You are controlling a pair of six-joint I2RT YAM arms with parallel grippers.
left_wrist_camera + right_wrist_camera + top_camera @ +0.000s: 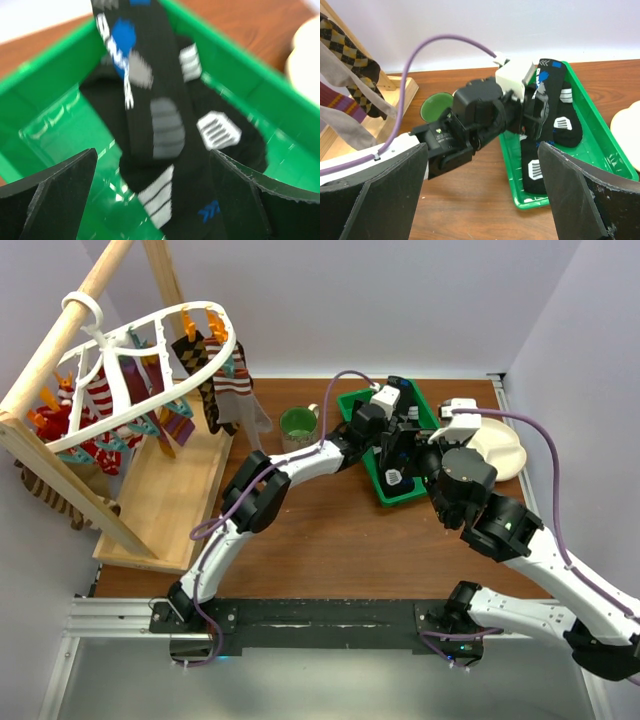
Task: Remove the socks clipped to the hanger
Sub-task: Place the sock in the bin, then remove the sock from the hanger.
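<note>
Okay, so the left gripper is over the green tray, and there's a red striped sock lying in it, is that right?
Not quite. The left gripper is over the green tray, but the sock in it is black with grey, white and blue marks, not red striped. The left wrist view shows this plainly.

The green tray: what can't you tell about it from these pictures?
- Top view: the left arm and right arm cover most of the green tray.
- Left wrist view: the black sock is blurred and cut off at the top; one sock or two, unclear.
- Right wrist view: the left arm hides part of its left rim.
</note>
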